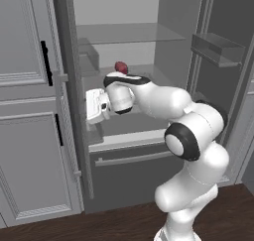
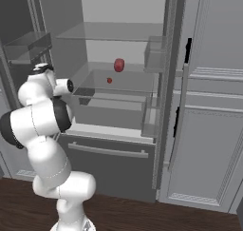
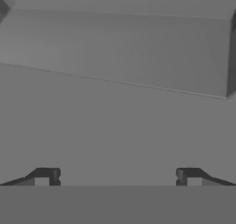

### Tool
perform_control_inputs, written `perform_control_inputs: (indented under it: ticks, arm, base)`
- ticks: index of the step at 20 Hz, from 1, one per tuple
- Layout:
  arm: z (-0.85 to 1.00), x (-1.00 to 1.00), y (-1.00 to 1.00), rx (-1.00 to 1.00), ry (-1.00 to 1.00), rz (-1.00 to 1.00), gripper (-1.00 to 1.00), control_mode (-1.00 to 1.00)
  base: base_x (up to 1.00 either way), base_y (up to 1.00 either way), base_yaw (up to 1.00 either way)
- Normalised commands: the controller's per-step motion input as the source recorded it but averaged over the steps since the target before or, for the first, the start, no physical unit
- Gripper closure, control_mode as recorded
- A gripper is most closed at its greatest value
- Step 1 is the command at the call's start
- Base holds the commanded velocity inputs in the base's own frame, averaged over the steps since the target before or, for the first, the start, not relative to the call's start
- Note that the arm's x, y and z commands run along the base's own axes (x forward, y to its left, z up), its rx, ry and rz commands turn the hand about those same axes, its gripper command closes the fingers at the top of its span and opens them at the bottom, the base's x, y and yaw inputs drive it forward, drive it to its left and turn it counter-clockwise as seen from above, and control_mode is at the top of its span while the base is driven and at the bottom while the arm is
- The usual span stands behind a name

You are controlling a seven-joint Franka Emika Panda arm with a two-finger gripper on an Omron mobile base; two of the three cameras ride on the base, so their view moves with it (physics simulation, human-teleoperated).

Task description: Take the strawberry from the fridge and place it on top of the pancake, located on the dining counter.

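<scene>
The fridge (image 1: 130, 181) stands with both doors open, showing its pale inside and glass shelves. A dark red fruit (image 1: 121, 66) (image 2: 119, 64) rests on the middle glass shelf, toward the back. My gripper (image 1: 91, 107) is inside the fridge at the left, below and to the left of the dark red fruit and apart from it. In the hand view its fingertips (image 3: 46, 177) stand wide apart, so the gripper (image 3: 117, 178) is open and empty, facing a plain grey surface. The pancake and the dining counter are out of view.
A smaller red spot (image 2: 109, 81) sits just below the larger dark red fruit; I cannot tell what it is. Clear door bins (image 1: 218, 49) (image 2: 28, 44) hang on the open doors. Grey panelled cabinets (image 1: 25, 136) (image 2: 209, 130) flank the fridge. Its bottom drawer (image 2: 109, 170) is shut.
</scene>
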Motion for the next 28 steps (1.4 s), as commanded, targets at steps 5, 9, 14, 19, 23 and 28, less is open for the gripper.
perform_control_inputs:
  ticks: [5, 9, 14, 19, 23, 28]
  arm:
    - [0.0, 0.0, -0.68, 0.0, 0.0, 0.0, -1.0, -1.0]
    - [0.03, -0.01, -1.0, 0.03, 0.0, -0.03, -1.0, -1.0]
    - [0.08, 0.0, -1.0, -0.03, 0.02, -0.02, -1.0, -1.0]
    - [-0.01, 0.0, -1.0, -0.25, -0.15, 0.15, -1.0, -1.0]
    - [-0.01, -0.07, -1.0, -0.41, -0.41, 0.38, -1.0, -1.0]
    - [0.01, -0.38, -0.97, -0.56, -0.55, 0.43, -1.0, -1.0]
  base:
    - [0.0, 0.0, 0.0]
    - [0.0, 0.0, 0.0]
    - [0.0, 0.0, 0.0]
    - [0.0, 0.0, 0.0]
    - [0.0, 0.0, 0.0]
    - [0.0, 0.0, 0.0]
